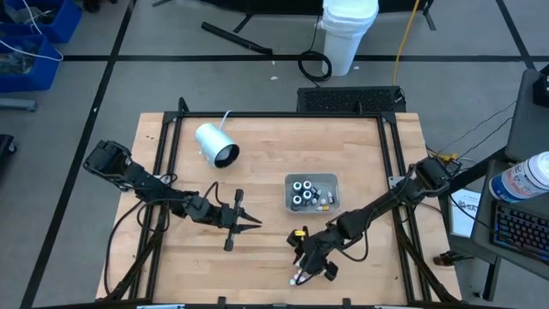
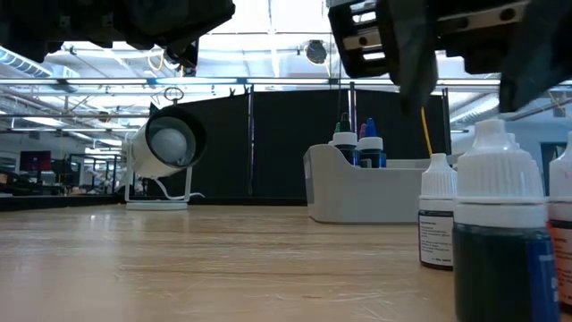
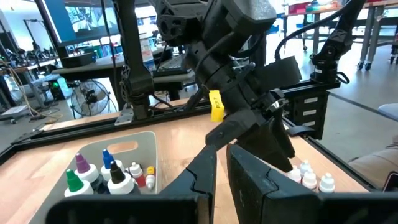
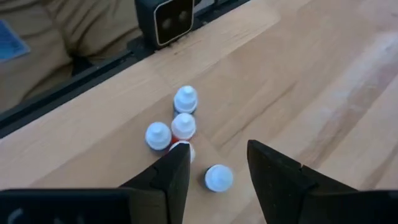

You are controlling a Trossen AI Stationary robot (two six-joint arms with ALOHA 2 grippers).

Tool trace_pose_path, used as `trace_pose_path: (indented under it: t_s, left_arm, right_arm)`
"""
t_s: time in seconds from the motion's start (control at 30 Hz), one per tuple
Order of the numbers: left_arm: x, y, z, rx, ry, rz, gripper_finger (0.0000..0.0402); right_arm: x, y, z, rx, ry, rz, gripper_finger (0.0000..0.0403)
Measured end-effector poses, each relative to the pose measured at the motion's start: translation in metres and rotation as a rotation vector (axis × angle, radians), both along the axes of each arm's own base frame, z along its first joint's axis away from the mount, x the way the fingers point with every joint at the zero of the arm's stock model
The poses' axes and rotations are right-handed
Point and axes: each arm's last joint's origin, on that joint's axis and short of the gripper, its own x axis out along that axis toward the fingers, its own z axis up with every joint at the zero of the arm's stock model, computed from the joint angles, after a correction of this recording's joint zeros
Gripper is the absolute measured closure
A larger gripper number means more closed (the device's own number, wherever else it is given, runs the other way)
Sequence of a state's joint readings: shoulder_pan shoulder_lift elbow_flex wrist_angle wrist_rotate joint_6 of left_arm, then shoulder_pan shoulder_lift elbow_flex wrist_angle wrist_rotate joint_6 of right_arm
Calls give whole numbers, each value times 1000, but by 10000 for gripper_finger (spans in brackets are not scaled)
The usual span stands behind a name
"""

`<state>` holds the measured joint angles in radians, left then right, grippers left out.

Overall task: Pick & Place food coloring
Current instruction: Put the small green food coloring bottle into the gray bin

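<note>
Several tiny food coloring bottles (image 4: 183,124) with white caps stand upright in a cluster on the wood near the table's front edge (image 1: 298,276). My right gripper (image 4: 217,171) hovers above them, slanting down, open. One bottle (image 4: 217,178) shows between its fingers, below them and untouched. More bottles (image 3: 106,174) stand in the grey tray (image 1: 310,204). My left gripper (image 1: 256,222) waits level at mid-table, left of the tray, its fingers closed to a thin slit with nothing between them.
A big white lamp stands on its base at the far left. The grey tray (image 2: 357,192) stands just beyond the loose bottles (image 2: 438,224). A black frame (image 1: 171,137) borders the table, and a small black camera box (image 4: 173,18) sits at the front edge.
</note>
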<state>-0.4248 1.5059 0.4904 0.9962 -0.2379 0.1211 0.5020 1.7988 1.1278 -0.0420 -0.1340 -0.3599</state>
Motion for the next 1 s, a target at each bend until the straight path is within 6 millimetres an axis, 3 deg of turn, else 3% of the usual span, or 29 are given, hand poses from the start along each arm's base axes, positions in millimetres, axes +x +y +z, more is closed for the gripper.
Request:
trace_pose_path:
  t_s: [0.17,0.43,0.77,1.0]
  left_arm:
    - [0,0,0,0,0,0,355]
    - [0,0,-1,4,7,0,355]
    - [0,0,-1,6,13,-1,355]
    - [0,0,-1,6,13,-1,355]
  right_arm:
    - [4,-6,-1,-3,-7,-11,254]
    - [9,-8,-19,-33,28,-11,254]
    - [8,-7,-19,-13,43,8,255]
    - [8,-7,-39,-4,54,-15,255]
